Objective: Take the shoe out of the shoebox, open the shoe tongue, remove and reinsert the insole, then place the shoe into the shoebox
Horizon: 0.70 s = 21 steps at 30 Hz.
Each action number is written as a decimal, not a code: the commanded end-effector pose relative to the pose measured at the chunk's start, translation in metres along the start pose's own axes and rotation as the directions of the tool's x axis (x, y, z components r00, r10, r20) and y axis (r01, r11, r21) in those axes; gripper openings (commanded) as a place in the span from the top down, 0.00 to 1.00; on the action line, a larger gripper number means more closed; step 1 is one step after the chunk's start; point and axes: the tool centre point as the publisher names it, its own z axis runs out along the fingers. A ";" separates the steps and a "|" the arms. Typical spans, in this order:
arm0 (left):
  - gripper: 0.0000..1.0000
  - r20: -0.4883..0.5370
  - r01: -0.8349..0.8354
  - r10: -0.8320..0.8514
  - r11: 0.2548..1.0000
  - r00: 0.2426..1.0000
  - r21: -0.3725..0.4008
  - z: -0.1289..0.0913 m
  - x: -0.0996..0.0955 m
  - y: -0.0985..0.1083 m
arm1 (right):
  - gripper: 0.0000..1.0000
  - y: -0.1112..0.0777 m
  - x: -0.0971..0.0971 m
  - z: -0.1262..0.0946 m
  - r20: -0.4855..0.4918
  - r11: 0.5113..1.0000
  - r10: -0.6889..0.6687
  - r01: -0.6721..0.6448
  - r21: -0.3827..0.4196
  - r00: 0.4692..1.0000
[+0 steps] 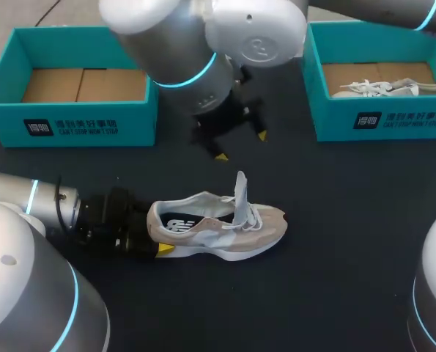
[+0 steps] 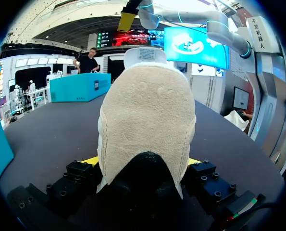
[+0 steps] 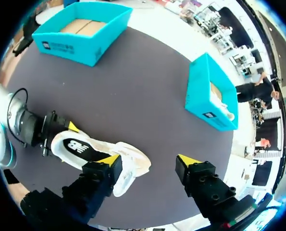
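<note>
In the head view the beige sneaker (image 1: 218, 227) lay on its sole in the middle of the dark table (image 1: 349, 220), well apart from both boxes, its tongue (image 1: 241, 192) pulled upright. The left gripper (image 1: 156, 239) clamped the heel from both sides. The right gripper (image 1: 241, 145) hung above the table beyond the sneaker, touching nothing. An empty teal shoebox (image 1: 71, 117) stood at the far left, and a second shoebox (image 1: 382, 117) at the far right held another pale shoe (image 1: 390, 88). In the left wrist view the heel filled the gap between the fingers, with a yellow tip showing on either side and the tongue rising behind it. In the right wrist view the right gripper's fingers stood wide apart, with nothing between them.
</note>
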 end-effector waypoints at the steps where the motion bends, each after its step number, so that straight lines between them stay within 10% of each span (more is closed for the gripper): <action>1: 1.00 0.003 0.000 0.000 1.000 1.000 -0.001 -0.001 0.001 0.001 | 1.00 0.003 0.018 -0.014 0.028 0.869 -0.483 0.483 -0.105 0.875; 14: 1.00 0.003 0.000 0.000 1.000 1.000 -0.001 -0.001 0.001 0.001 | 1.00 -0.010 0.046 -0.021 -0.113 0.235 -0.967 0.969 -0.073 0.226; 21: 1.00 0.003 0.000 0.000 1.000 1.000 -0.001 -0.001 0.001 0.001 | 1.00 -0.016 0.076 0.006 -0.163 0.117 -0.982 0.988 -0.101 0.100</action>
